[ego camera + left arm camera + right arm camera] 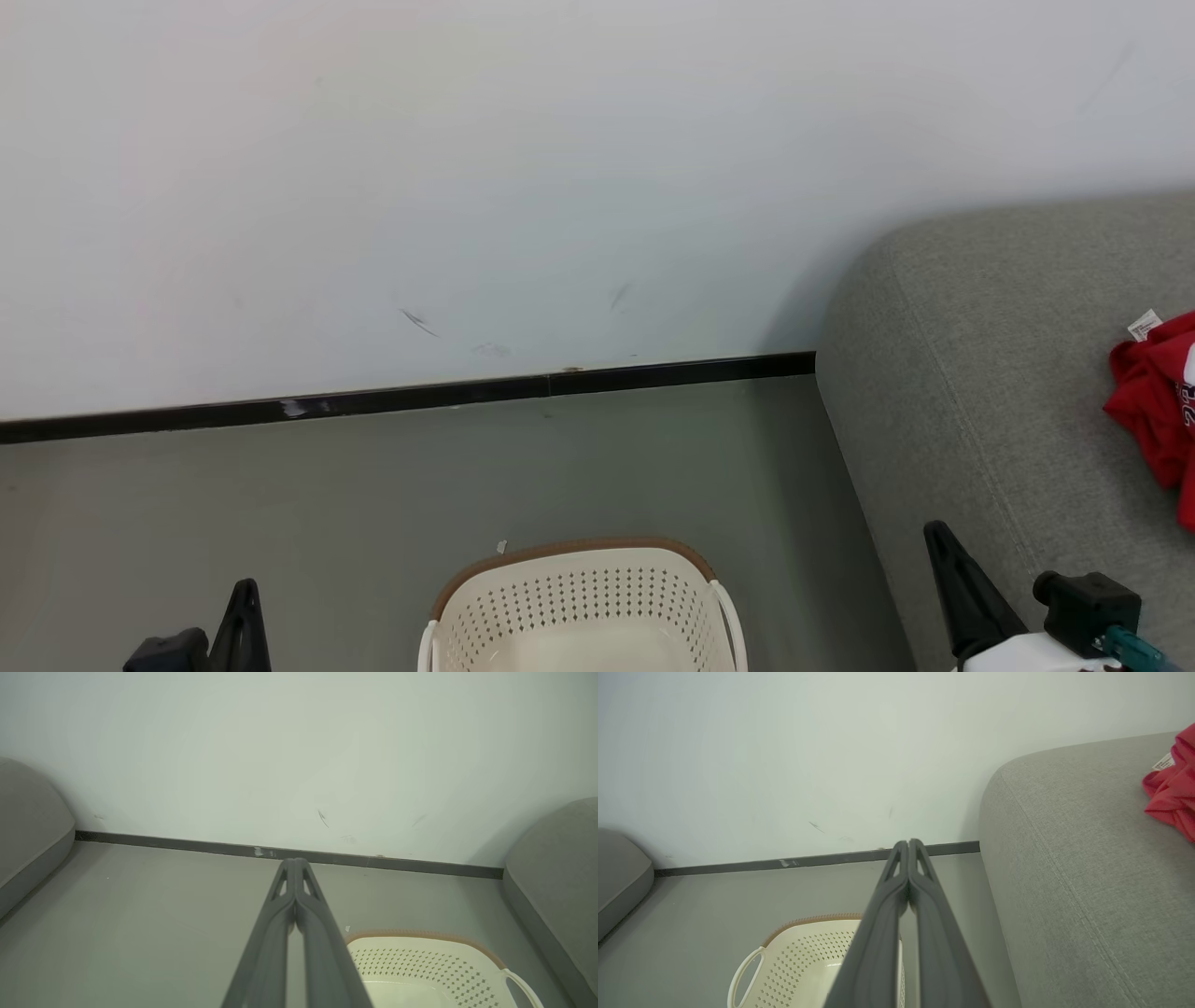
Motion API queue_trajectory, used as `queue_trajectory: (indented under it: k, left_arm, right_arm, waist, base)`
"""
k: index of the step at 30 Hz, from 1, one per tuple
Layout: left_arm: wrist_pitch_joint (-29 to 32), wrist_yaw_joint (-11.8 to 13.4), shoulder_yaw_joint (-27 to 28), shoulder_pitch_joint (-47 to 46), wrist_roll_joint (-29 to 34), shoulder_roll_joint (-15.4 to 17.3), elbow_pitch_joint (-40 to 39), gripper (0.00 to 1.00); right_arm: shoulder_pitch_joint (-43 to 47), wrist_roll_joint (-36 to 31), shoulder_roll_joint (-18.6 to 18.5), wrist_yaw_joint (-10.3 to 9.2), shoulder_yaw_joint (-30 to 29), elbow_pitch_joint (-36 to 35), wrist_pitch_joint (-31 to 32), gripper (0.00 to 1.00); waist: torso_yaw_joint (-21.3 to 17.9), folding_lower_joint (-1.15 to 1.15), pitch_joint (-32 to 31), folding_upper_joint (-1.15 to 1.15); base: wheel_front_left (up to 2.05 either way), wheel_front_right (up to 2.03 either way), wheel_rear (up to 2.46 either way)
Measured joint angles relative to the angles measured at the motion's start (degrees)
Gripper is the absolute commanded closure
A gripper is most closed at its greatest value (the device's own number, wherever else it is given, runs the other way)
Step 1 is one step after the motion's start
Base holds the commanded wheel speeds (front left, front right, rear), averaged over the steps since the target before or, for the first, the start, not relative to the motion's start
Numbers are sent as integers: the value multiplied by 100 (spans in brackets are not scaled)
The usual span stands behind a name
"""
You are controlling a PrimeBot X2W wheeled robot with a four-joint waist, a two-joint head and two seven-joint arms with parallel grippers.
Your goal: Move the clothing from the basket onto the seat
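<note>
Left gripper (295, 862): fingers pressed together, empty, above the floor (140, 914).
Right gripper (908, 843): fingers pressed together, empty, beside the seat's near edge.
Clothing (1156, 411): crumpled red heap on the seat, well in from its rounded corner.
Basket (579, 583): on the floor, near the seat's edge, not touching.
Seat (980, 373): grey, rounded corner at the wall (560, 168).

- cream basket (579, 597), dotted holes, brown rim
- grey woven sofa (980, 392)
- red clothing (1148, 411), white bits
- white wall (560, 187), black skirting (420, 399), grey floor (327, 504)
</note>
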Motion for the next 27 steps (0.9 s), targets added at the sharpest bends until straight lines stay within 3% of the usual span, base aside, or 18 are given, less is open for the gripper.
queue_trajectory:
  k: [13, 27]
  left_arm:
    - [366, -252, 200, -133, -942, -33, 89, 100]
    - [717, -522, 383, -202, -1989, -93, 81, 100]
  right_arm:
    - [-33, 1283, 0, 0, -16, -1, 224, 100]
    - [-66, 2544, -2, 0, -108, 32, 538, 100]
  waist:
    - [-8, 4, 31, 0]
    - [-13, 71, 20, 0]
  base:
    - [0, 0, 0]
    - [0, 0, 0]
